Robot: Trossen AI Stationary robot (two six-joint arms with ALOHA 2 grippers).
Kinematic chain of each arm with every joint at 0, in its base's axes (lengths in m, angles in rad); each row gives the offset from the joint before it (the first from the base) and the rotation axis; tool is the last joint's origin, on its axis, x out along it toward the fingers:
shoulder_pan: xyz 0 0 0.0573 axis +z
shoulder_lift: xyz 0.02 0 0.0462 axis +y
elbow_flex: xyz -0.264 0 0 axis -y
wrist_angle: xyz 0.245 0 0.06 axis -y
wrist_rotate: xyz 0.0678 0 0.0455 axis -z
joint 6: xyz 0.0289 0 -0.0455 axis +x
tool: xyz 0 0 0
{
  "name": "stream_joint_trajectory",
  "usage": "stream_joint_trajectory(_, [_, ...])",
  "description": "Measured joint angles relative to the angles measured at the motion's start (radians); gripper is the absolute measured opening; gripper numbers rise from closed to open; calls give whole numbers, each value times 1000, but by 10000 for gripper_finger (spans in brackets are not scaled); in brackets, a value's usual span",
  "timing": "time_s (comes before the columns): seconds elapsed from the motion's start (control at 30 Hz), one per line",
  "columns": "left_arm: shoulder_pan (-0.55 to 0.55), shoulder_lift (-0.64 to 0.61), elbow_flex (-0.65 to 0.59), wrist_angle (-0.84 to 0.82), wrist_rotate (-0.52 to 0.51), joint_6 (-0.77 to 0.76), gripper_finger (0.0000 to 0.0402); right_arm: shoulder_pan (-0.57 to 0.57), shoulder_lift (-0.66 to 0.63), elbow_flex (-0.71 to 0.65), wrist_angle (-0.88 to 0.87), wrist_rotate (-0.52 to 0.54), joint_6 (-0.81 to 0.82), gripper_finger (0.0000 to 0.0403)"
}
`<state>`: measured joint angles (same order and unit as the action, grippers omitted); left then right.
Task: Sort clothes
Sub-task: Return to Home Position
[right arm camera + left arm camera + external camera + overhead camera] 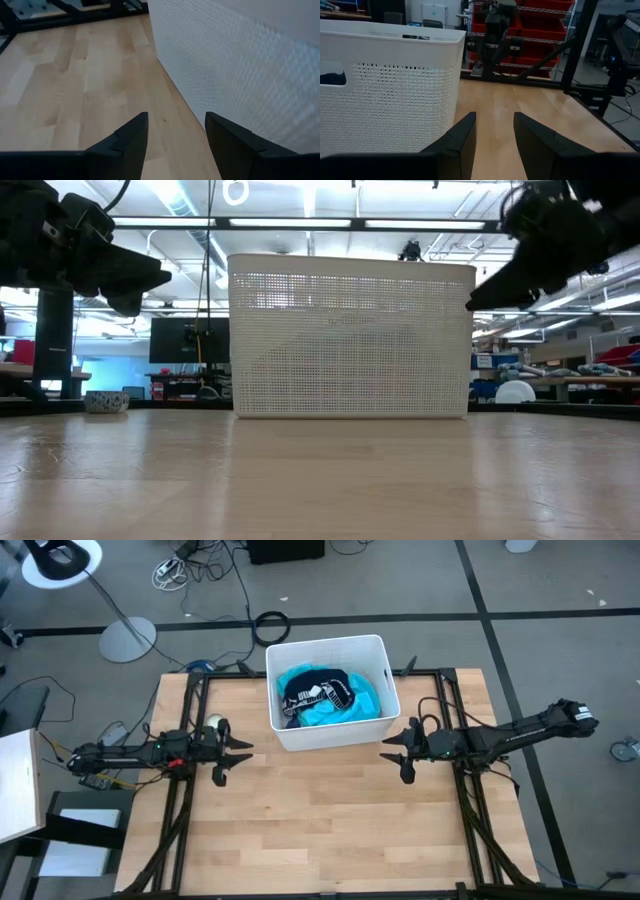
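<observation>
While clothes (330,705) fill the bin (330,736), left fingers (238,746), right fingers (391,740) spread alongside.

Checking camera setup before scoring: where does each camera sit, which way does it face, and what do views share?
High: overhead, straight down; left gripper and right gripper flank the white bin of clothes.
Low: at table height, facing the bin's wall; both grippers above.
Left wrist: past its open fingers, along the bin.
Right wrist: past its open fingers, bin wall and table.
Shared: all show the bin.

Grey concrete floor (560,650), red storage bins (545,22), ceiling strip lights (300,223)
</observation>
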<state>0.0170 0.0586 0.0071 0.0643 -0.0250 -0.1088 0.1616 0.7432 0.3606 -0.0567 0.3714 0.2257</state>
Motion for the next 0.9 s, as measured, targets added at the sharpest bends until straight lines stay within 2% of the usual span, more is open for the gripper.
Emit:
stream_joint_trajectory(0.2, [0,0,0,4,0,0,137,-3,-173,-181,155,-57,-22,197])
stream_joint_trajectory(0.4, [0,0,0,5,1,0,137,-61,-409,-300,157,-178,-18,197])
stream_joint_trajectory(0.67, [0,0,0,8,1,0,137,-180,-649,-341,47,-370,-17,197])
stream_joint_trajectory(0.9, [0,0,0,14,2,0,137,-224,-697,-341,44,-392,-25,197])
